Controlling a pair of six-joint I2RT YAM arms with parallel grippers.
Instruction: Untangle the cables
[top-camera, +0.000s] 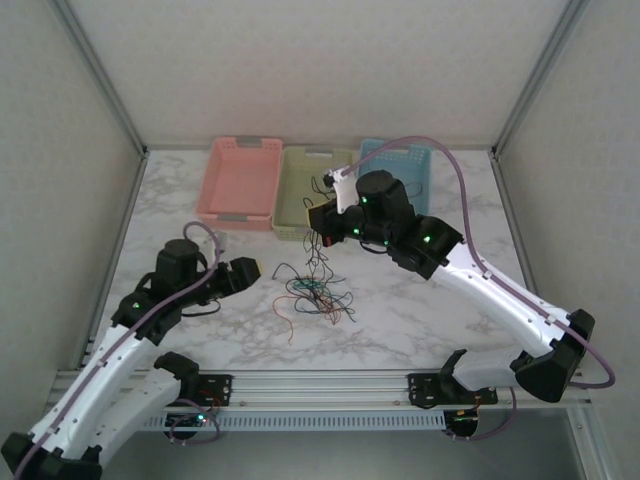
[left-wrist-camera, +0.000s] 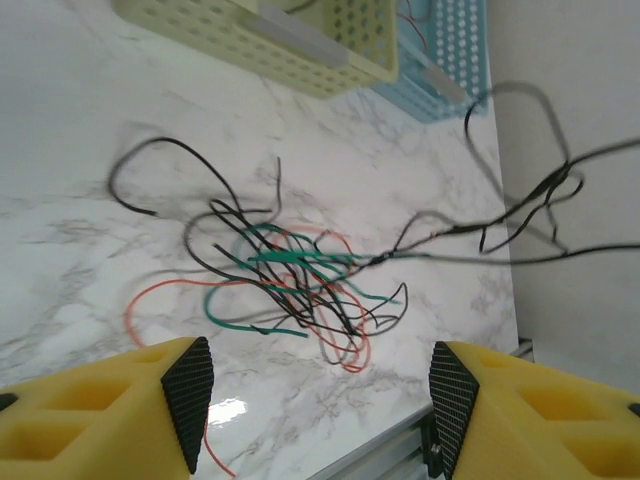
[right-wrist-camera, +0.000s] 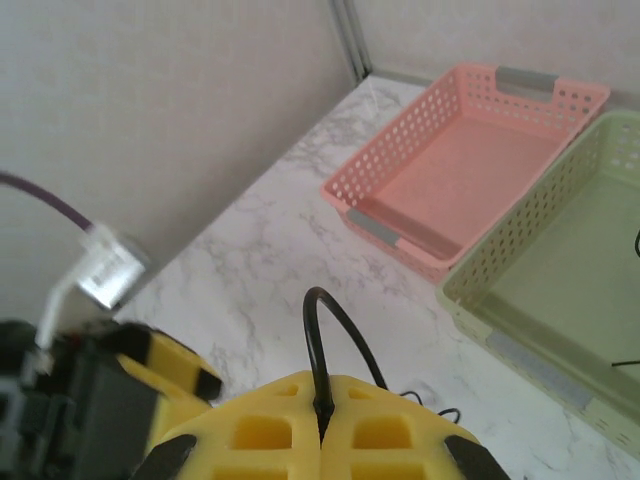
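Three baskets stand side by side at the far edge of the table (top-camera: 430, 310): pink (right-wrist-camera: 470, 170) on the left, green (right-wrist-camera: 560, 290) in the middle, blue (top-camera: 408, 158) on the right. The pink one holds nothing. In the green one, thin black strands cross its right-hand part; I cannot tell whether they lie on its floor or hang above it. The blue one is partly covered by the right arm, and its contents cannot be made out

The cables (left-wrist-camera: 290, 280) lie as a loose tangle of black, green and red-brown strands on the marble, near the middle, in front of the green basket and apart from all three baskets

The right claw (right-wrist-camera: 322, 425) is above the near right corner of the green basket, its fingers pressed together and pinching a black cable (right-wrist-camera: 311, 340) that loops up out of the grip. Dark strands trail from there down toward the tangle

The left claw (left-wrist-camera: 320, 400) is well above the table and just left of the tangle, spread, with nothing between its fingers
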